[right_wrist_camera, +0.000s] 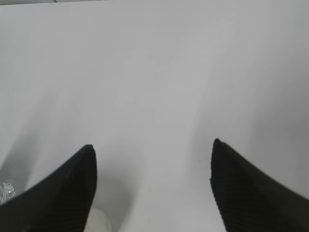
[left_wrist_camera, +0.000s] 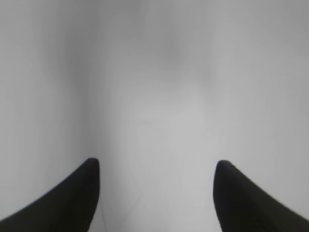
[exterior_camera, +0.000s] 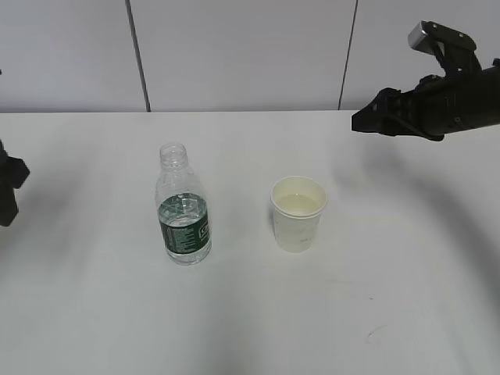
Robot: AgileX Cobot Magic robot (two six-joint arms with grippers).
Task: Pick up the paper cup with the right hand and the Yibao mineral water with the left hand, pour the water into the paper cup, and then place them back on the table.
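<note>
The table is a plain white surface, bare along its near edge apart from a few faint marks. A little farther in stand the two things side by side, apart from each other. The water bottle is upright on the left, uncapped, with a dark green label band and some clear water in its lower part. The paper cup stands upright to its right, shorter than the bottle, with pale liquid visible inside it.

At the left edge of the exterior view only a small black piece of the left arm shows, level with the bottle and well away from it. In the left wrist view the left end effector has its two fingers spread wide over bare table, with nothing between them.

Farther back, on the right, the right end effector hangs above the table beyond the cup, clear of it. The right wrist view shows its fingers wide apart and empty, with the cup's rim just visible at the bottom edge.

Behind the table is a pale panelled wall.
</note>
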